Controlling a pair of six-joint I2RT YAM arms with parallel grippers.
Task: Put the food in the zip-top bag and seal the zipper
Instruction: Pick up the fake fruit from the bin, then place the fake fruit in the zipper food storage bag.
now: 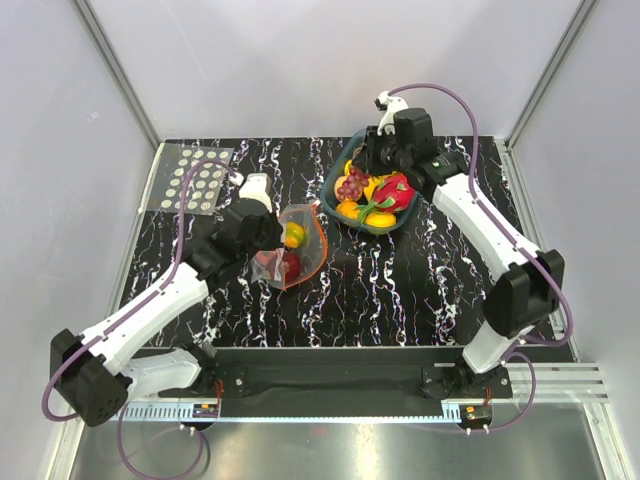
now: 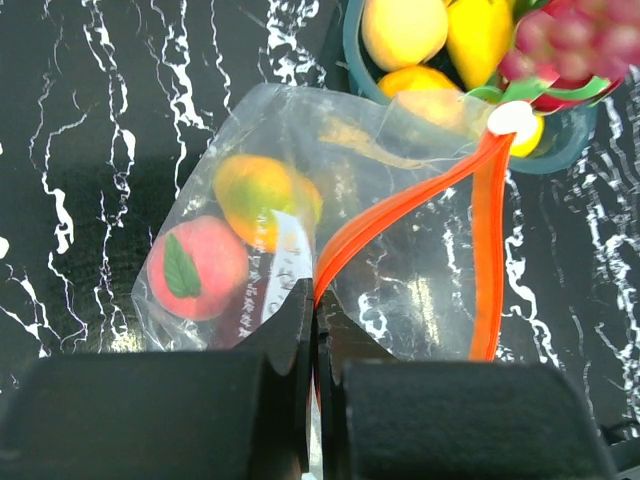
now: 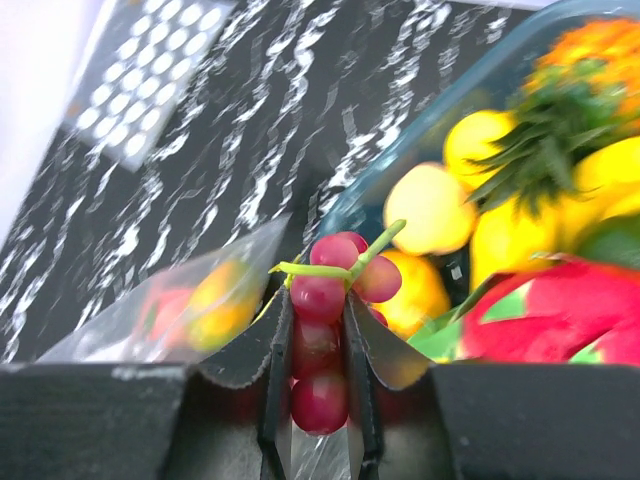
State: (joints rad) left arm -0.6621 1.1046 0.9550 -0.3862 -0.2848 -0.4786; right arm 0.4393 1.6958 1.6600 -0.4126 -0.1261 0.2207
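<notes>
The left gripper [image 2: 315,312] is pinched together on the bag [image 2: 400,280] at its zipper [image 2: 400,205], holding the mouth gaping just left of the tray [image 2: 570,148]. An orange fruit [image 2: 262,200] and a red one [image 2: 197,268] sit inside. The right gripper [image 3: 316,310] is clamped on a grape bunch [image 3: 320,395] over the tray's left rim, with other fruits [image 1: 380,208] lying in the tray.

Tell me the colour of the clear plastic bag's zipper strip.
Red-orange. The zipper strip shows best in the left wrist view.
</notes>
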